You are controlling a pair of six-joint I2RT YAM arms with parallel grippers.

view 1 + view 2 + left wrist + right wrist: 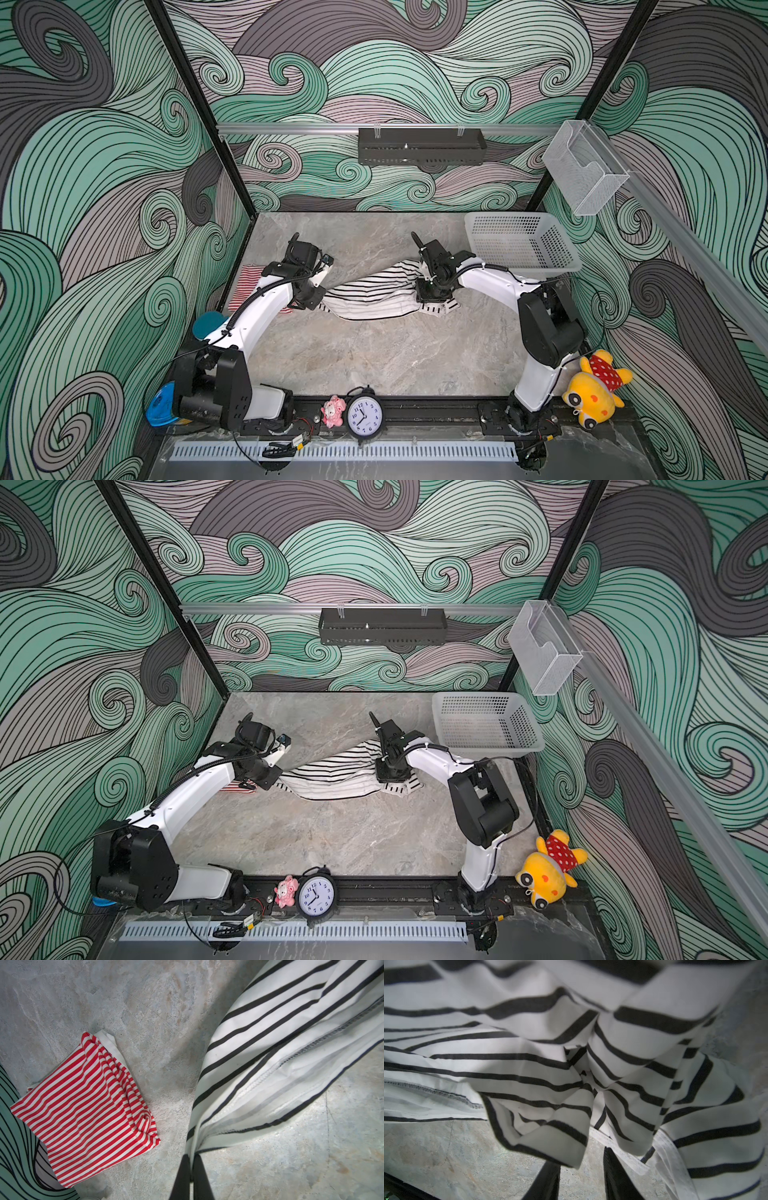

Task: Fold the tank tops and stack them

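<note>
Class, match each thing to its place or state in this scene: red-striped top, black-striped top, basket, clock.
Things:
1. red-striped top
2. black-striped top
3. basket
4. clock

Places or states:
A. pinched by the left gripper
B. on the front rail
C. folded, at the left edge of the table
D. at the back right corner of the table

Pairs: 1-C, 2-A, 3-D, 4-B

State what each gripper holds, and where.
Left gripper pinches the black-and-white striped tank top at a bunched edge. Right gripper: jaws apart, the same top draped over them; hold cannot be told.
</note>
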